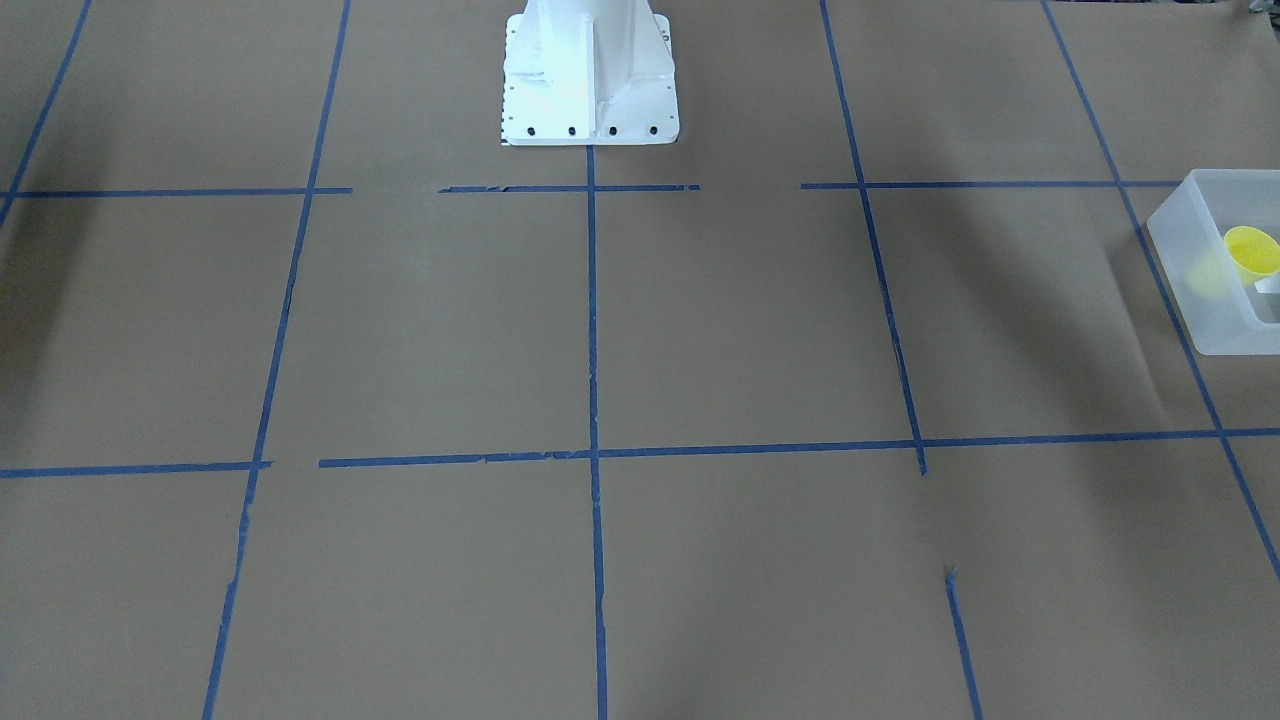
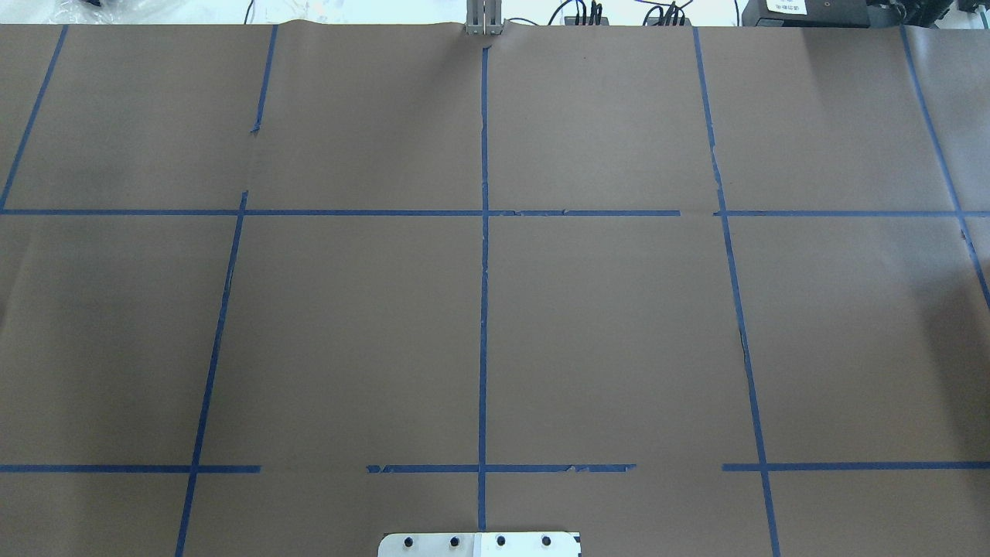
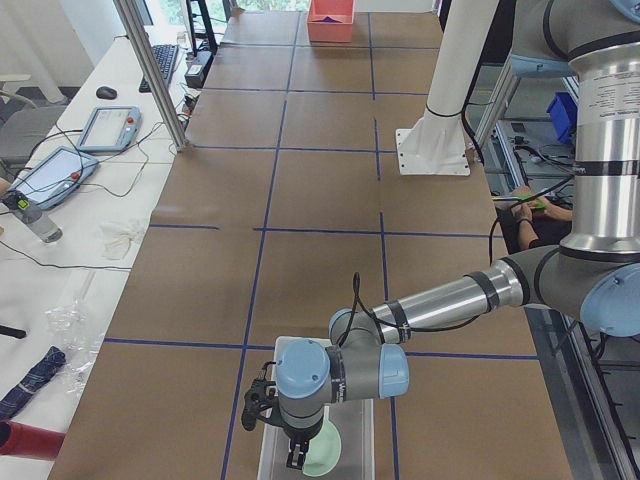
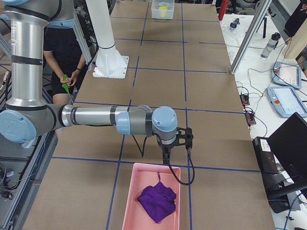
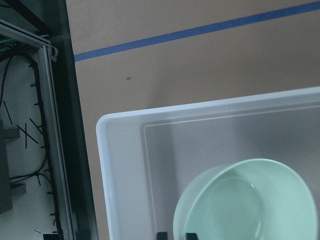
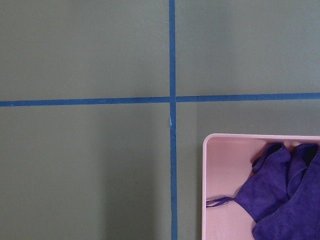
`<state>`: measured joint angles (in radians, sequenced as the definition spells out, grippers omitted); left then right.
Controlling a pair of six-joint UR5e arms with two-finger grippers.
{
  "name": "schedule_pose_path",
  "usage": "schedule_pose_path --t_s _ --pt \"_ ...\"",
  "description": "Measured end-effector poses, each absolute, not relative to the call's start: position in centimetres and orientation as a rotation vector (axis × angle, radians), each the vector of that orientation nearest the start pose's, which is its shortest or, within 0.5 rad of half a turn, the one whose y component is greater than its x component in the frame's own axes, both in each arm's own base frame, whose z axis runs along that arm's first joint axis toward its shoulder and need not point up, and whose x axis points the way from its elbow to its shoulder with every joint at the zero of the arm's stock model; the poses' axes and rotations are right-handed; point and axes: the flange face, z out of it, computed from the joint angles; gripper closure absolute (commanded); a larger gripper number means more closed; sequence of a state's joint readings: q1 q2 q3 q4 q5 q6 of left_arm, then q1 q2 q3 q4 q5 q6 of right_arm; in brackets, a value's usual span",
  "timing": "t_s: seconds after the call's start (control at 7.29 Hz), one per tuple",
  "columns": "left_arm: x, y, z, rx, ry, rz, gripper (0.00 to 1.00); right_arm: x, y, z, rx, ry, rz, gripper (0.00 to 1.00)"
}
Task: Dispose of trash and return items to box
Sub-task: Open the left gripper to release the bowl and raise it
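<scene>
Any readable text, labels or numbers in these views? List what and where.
No text can be read in any view.
White label on the black device at the far table edge: too small.
Tablet screen on the side bench: blurred.
White patch in the bin beside the cup: unreadable.
Bowl: no print visible.

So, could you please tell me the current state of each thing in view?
cup: inside the box.
box: open-topped, holding the cup.
bowl: tilted, held in the box.
left gripper: fingers closed on the bowl's rim.
purple cloth: crumpled in the pink tray.
right gripper: beside the pink tray; open or shut unclear.
</scene>
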<state>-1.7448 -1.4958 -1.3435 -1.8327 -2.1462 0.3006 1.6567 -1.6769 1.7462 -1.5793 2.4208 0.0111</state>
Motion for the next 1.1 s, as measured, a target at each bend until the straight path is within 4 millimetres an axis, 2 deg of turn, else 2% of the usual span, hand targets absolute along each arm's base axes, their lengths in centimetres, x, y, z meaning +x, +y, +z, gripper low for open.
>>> schedule_pose_path --t_s 0.14,0.41,0.69,0.82,1.1 --pt "-15.7 -42.8 77.2 0.133 0.561 0.11 0.0 9.7 -44.4 61.7 0.09 -0.847 0.065 0.0" --pt "-16.2 -45.0 71.1 0.216 0.55 0.032 0.0 9.7 -44.6 61.5 0.093 -0.848 0.064 0.0" --pt "-15.2 -47.1 65.5 0.287 0.574 -0.017 0.0 9.7 -44.7 61.4 0.094 -0.849 0.064 0.0" --pt "-14.1 -48.1 63.4 0.304 0.591 0.001 0.0 9.7 -44.8 61.3 0.096 -0.849 0.063 0.0" --pt "-11.2 -48.8 62.0 0.28 0.685 0.038 0.0 9.7 -44.9 61.2 0.1 -0.848 0.061 0.0"
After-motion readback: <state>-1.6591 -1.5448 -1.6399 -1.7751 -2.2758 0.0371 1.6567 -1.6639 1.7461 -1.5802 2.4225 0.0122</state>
